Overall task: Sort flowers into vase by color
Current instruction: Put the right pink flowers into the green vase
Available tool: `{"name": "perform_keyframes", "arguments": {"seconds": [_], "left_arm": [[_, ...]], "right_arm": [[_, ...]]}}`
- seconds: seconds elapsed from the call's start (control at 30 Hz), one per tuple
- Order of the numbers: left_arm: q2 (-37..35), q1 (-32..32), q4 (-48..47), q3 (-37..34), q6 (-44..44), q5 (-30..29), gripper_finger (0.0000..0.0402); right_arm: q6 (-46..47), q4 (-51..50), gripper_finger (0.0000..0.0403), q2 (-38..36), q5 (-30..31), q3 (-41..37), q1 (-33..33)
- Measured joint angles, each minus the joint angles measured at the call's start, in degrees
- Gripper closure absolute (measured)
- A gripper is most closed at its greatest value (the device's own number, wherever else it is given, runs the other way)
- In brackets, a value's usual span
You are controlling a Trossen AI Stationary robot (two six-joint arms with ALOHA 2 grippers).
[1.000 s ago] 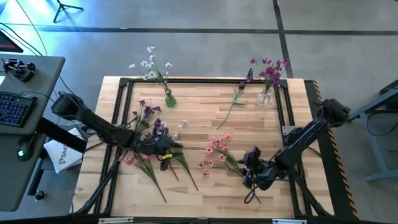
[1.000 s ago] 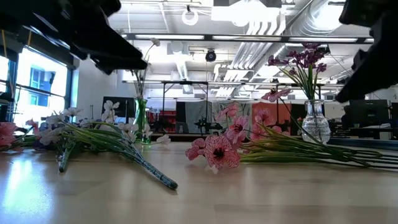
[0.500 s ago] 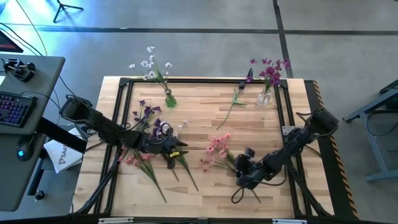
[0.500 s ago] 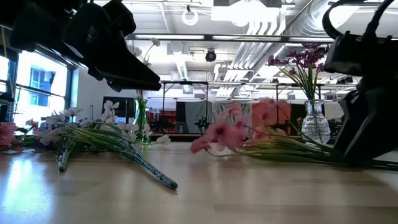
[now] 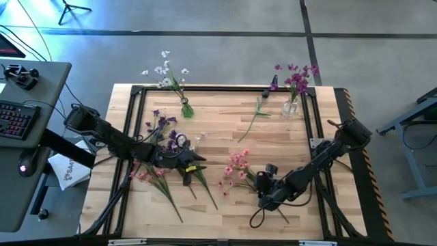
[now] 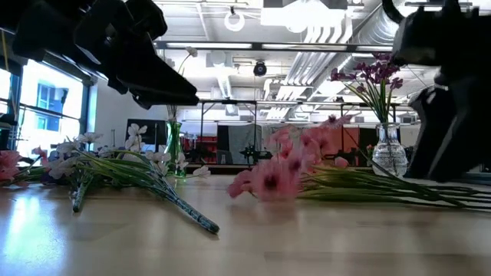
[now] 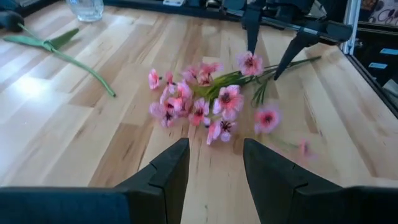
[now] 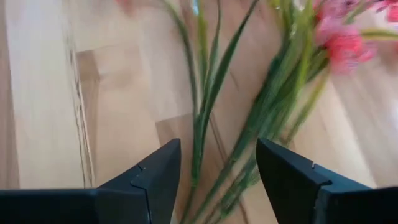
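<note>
A bunch of pink flowers (image 5: 236,171) lies on the table right of centre, blossoms (image 7: 200,107) toward the left arm and green stems (image 8: 249,127) toward the right arm. My right gripper (image 5: 262,186) is open and low over those stems, a finger on each side (image 7: 251,28). A mixed pile of purple, white and pink sprigs (image 5: 164,140) lies left of centre. My left gripper (image 5: 194,166) hovers open at the pile's right edge, facing the pink bunch. A green vase (image 5: 186,108) holds white flowers. A clear vase (image 5: 291,106) holds purple ones. My right gripper (image 8: 217,149) comes slanting down from the table's right with its open fingers straddling the pink bunch's stems (image 8: 205,118), which lie on the table along the fingers. I cannot tell whether a finger touches them.
A single green stem (image 5: 254,116) lies on the table near the clear vase. A black frame (image 5: 136,102) runs round the tabletop. Both vases stand at the far edge. Bare wood lies between the pile and the pink bunch (image 7: 93,143).
My right gripper has moved toward the table's left, along the pink stems toward the blossoms, and come lower. The pink blossoms have stirred and shifted a little. My left gripper has moved slightly toward the table's right, staying open.
</note>
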Motion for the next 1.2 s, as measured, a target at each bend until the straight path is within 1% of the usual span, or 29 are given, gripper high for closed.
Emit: {"name": "perform_keyframes", "arguments": {"seconds": [0.1,0.23,0.3,0.5,0.63,0.77,0.93,1.0,1.07,1.2], "left_arm": [[-1.4,0.0,-0.1,0.0,1.0,0.0,0.0261],[-2.6,0.0,-0.7,0.0,1.3,0.0,0.0261],[-2.9,0.0,-1.3,0.0,1.3,0.0,0.0261],[-2.9,0.0,-2.5,0.0,1.3,0.0,0.0261],[-2.9,0.0,-2.9,0.0,1.3,0.0,0.0261],[-2.9,0.0,-3.1,0.0,1.2,0.0,0.0261],[-2.9,0.0,-3.1,0.0,1.2,0.0,0.0261],[-2.9,0.0,-3.1,0.0,1.2,-0.1,0.0261],[-2.9,0.0,-3.0,0.0,1.2,-0.2,0.0261],[-2.9,0.0,-3.1,0.0,1.2,-0.3,0.0261]], "right_arm": [[1.7,-5.2,0.0198,0.0,-0.1,3.7,0.0],[4.9,-9.6,0.0199,0.0,-4.5,6.5,0.2],[6.3,-10.5,0.0199,0.0,-6.3,6.7,0.6],[12.9,-10.8,0.0199,0.0,-6.7,3.7,1.3],[15.5,-7.2,0.0199,0.0,-6.7,-0.1,1.2],[11.7,0.2,0.0199,0.5,-6.9,-3.2,1.3],[8.6,3.2,0.0203,1.6,-6.1,-4.4,1.3],[7.9,3.7,0.0217,2.0,-5.8,-4.8,1.3],[7.8,4.1,0.0243,2.3,-5.3,-5.5,1.4],[7.5,7.3,0.0326,2.3,-3.9,-7.6,1.6]]}}
